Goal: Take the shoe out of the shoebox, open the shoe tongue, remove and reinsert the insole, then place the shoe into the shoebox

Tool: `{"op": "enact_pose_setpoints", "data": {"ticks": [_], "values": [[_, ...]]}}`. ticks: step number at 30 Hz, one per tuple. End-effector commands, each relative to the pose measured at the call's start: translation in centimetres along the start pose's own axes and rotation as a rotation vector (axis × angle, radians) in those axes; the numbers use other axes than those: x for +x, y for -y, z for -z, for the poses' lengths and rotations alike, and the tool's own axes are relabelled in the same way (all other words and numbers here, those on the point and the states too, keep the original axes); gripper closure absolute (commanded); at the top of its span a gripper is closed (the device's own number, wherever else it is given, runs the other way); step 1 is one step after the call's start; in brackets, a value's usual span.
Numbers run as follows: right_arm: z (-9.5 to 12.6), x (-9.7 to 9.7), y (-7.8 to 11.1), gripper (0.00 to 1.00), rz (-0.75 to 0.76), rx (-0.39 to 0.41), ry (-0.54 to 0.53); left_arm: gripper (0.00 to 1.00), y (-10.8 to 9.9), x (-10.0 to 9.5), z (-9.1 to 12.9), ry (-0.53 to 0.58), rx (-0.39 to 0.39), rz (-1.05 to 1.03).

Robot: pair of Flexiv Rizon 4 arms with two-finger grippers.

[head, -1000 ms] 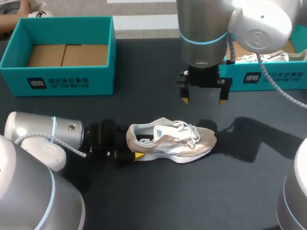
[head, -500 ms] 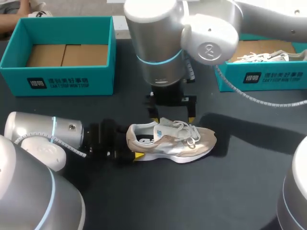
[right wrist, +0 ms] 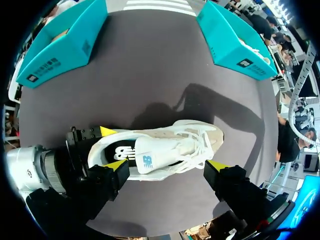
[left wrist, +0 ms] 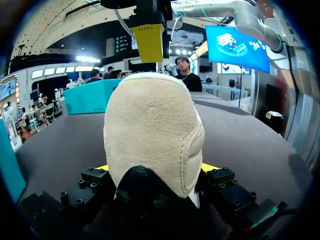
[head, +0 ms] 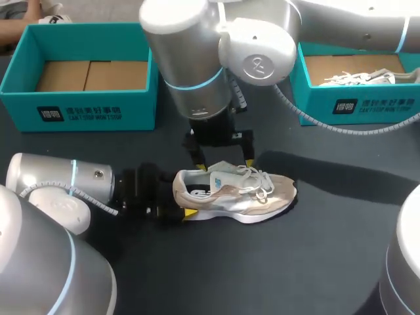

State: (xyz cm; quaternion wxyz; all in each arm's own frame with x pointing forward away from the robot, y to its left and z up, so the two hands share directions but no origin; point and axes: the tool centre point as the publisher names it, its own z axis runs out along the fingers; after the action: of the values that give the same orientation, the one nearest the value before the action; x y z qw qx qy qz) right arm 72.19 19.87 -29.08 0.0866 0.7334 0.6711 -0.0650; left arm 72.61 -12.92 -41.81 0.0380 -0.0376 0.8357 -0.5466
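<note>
One shoe [head: 236, 193], braced.
Left pincer [left wrist: 156, 170] clamps the heel [left wrist: 150, 125] steady so the wide right pincer [head: 222, 161] can open the tongue [right wrist: 150, 160].

The dark desk [head: 315, 262] in front of me carried three things. A beige shoe [head: 233, 191] stood on its sole near the centre, toe toward 3 o'clock. One open teal shoebox [head: 98, 111] sat at 10 o'clock, and a second teal shoebox [head: 367, 105] at 2 o'clock.
</note>
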Motion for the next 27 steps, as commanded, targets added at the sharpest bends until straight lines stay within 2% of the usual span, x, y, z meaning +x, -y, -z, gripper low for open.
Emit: {"op": "enact_pose_setpoints", "data": {"ticks": [1, 7, 12, 21, 27], "values": [[-1.4, 1.7, 0.4, 0.00, 0.006, 0.014, 0.016, 1.00, -0.2, 0.2, -0.3, 0.002, -0.001, 0.000], [-3.3, 2.8, 0.9, 0.00, -0.008, 0.012, 0.014, 1.00, -0.2, 0.2, -0.3, 0.002, -0.001, 0.000], [-4.3, 2.4, 0.8, 0.00, -0.032, 0.005, 0.034, 1.00, -0.2, 0.2, -0.3, 0.002, -0.001, 0.000], [-5.4, 1.9, 1.0, 0.00, -0.010, -0.052, 0.195, 1.00, -0.2, 0.2, -0.3, 0.002, -0.001, 0.000], [-6.1, 2.2, 1.4, 0.00, -0.015, -0.070, 0.239, 1.00, -0.2, 0.2, -0.3, 0.002, -0.001, 0.000]]}}
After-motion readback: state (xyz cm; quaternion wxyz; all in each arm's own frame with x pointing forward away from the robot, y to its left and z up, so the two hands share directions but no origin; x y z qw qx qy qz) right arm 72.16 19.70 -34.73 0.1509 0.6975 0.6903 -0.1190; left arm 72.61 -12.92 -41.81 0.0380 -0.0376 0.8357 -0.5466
